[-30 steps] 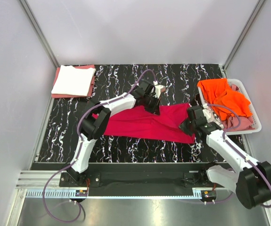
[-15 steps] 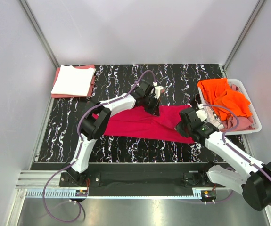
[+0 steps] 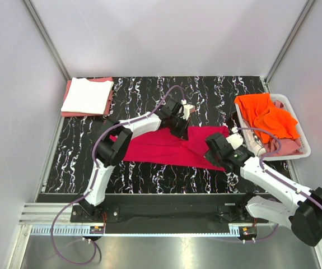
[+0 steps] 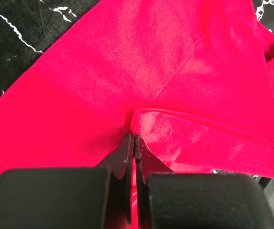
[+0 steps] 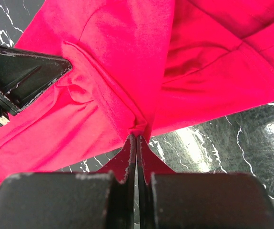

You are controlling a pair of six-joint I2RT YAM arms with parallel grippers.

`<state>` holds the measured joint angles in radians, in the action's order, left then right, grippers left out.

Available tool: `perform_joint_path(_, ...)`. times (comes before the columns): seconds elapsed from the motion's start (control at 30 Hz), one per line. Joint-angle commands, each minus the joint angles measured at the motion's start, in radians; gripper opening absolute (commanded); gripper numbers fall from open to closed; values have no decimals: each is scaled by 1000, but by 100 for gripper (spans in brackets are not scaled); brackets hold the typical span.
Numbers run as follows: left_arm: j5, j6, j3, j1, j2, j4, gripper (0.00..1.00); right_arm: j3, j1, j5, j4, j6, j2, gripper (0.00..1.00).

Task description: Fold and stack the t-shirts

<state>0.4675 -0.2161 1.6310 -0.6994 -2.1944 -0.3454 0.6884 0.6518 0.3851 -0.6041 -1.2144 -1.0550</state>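
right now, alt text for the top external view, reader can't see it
Two robot grippers pinch a crimson-red cloth t-shirt lying across a black marbled table, the left gripper near its middle, the right gripper at its right end. A folded white shirt sits far left; a white perforated plastic basket of bright orange cloth sits right.

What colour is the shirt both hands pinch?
The shirt is crimson red, clearest in the left wrist view.
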Motion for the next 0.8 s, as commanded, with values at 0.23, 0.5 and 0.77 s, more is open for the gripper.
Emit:
perform_joint_path(0.23, 7, 15, -14, -3, 73, 34, 0, 26, 83, 121, -42, -129, -11, 0)
perform_joint_path(0.5, -4, 8, -16, -3, 81, 33, 0, 23, 117, 199, -43, -145, -37, 0)
perform_joint_path(0.77, -67, -69, -72, -3, 142, 49, 0, 8, 106, 356, -25, 108, -10, 0)
